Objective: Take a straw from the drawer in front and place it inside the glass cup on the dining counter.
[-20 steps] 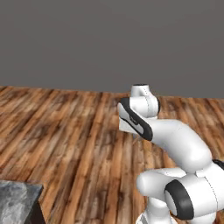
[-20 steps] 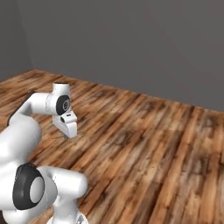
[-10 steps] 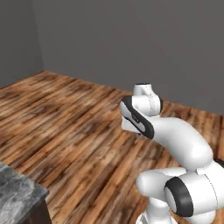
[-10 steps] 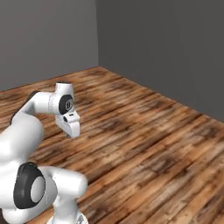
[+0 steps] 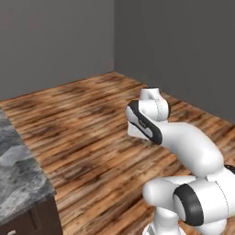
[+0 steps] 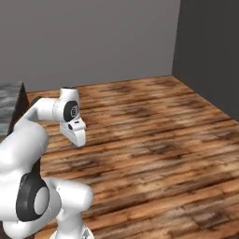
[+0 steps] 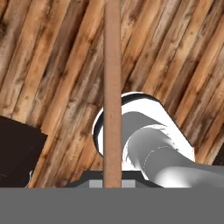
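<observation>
Our fingers are clamped on the straw (image 7: 112, 87), which sticks up over the wooden floor (image 5: 87, 133). A grey stone counter (image 5: 18, 179) is near us on the left.

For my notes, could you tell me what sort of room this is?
Probably a kitchen: a grey stone counter over a dark base, a wood plank floor and plain grey walls.

- Wooden plank floor (image 5: 87, 137), brown and streaked, fills the middle and lower frame.
- Plain grey walls (image 6: 93, 37) across the top, meeting in a corner at upper right.
</observation>
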